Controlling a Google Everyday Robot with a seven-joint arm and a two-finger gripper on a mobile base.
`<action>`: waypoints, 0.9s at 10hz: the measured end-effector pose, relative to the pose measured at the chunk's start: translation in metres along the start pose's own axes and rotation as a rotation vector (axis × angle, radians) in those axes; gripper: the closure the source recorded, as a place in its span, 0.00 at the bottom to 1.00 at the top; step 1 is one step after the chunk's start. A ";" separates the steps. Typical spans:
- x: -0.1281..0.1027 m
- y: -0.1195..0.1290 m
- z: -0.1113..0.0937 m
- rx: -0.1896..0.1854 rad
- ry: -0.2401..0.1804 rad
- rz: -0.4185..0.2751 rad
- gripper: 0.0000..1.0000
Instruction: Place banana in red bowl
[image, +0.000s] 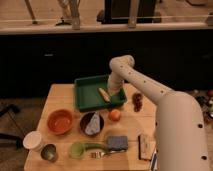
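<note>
One arm is all we have, and its tool (111, 96) hangs low inside the green tray (86, 94) at the far side of the desk (61, 92), right at the banana (104, 94); we cannot tell whether the tool is holding anything; the banana lies on the tray floor, just left of the tool and seemingly touching it; the red bowl (60, 121) sits well to the tool's near left, outside the tray; nearer than the tool stand a dark bowl (92, 123) and, beside it, an orange fruit (115, 115); a green vegetable (95, 146) lies farther toward the desk's near edge.
</note>
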 end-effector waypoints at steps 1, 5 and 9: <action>0.001 -0.001 -0.001 0.002 -0.002 0.062 0.20; 0.000 -0.011 0.007 0.036 -0.042 0.366 0.20; -0.001 -0.025 0.017 0.063 -0.066 0.502 0.20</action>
